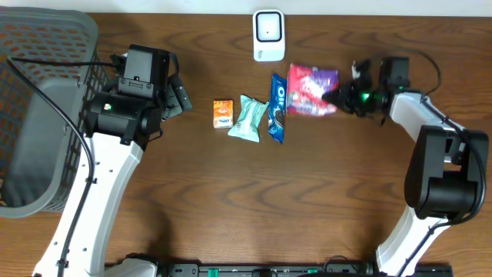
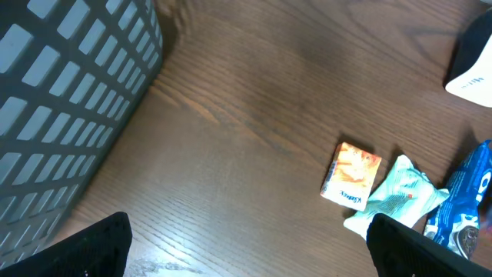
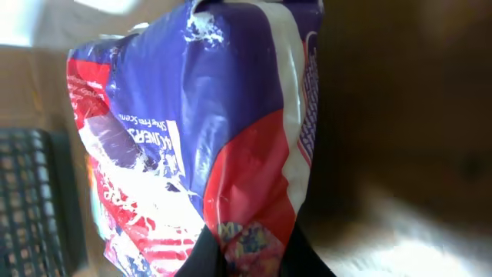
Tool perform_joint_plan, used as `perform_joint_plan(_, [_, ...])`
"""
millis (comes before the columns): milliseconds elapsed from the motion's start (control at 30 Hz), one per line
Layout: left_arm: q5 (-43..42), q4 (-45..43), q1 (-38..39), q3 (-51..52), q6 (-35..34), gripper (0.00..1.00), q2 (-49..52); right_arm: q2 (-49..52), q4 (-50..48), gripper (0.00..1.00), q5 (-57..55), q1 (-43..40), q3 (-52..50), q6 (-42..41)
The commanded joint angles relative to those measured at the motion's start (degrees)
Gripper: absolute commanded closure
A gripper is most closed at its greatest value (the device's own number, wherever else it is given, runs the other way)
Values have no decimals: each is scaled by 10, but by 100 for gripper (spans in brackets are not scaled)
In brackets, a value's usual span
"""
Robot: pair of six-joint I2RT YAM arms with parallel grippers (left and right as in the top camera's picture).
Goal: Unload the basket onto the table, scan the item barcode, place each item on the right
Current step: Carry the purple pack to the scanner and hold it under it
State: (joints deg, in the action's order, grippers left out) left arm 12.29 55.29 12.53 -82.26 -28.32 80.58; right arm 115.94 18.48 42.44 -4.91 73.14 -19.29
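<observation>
**Red-and-purple snack bag** [image 1: 310, 88]
- It sits at the right end of the item row, just below and to the right of the white scanner [image 1: 268, 35].
- The right gripper [image 1: 337, 98] has it by its right edge. In the wrist view the dark fingers [image 3: 196, 265] are pinched together on the foil, and the bag fills about half the frame.
- I cannot tell whether the bag is clear of the table [image 1: 254, 192].
- No barcode shows on the faces in view.

**Progress (my judgement)**
- The grasp is made; the scan is not yet done.
- The bag is near the scanner but not presented to its window.
- What is left is to lift the bag, find the barcode and turn it toward the scanner, and hold it there.

**Further out**
- The blue cookie pack [image 1: 277, 108] is right against the bag's left side.
- Next along the row are the teal packet [image 1: 248, 118] and the orange box [image 1: 223, 113], all lying on the wood.
- The left gripper [image 1: 178, 96] has its fingers wide apart and holds nothing. It hangs over bare wood left of the orange box, beside the grey basket [image 1: 31, 154].
</observation>
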Motion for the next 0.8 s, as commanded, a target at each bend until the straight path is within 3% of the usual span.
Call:
perform_joint_plan(0, [1, 2, -2, 0, -1, 2, 2, -44, -48, 99, 17, 23, 68, -57])
perform_joint_plan(200, [1, 2, -2, 0, -1, 2, 2, -42, -185, 99, -137, 94, 71, -207])
perform_joint_plan(433, [1, 2, -2, 0, -1, 2, 2, -25, -298, 99, -321, 187, 88, -255])
perform_joint_plan(767, [1, 2, -2, 0, -1, 2, 2, 127, -251, 99, -239, 190, 292, -254])
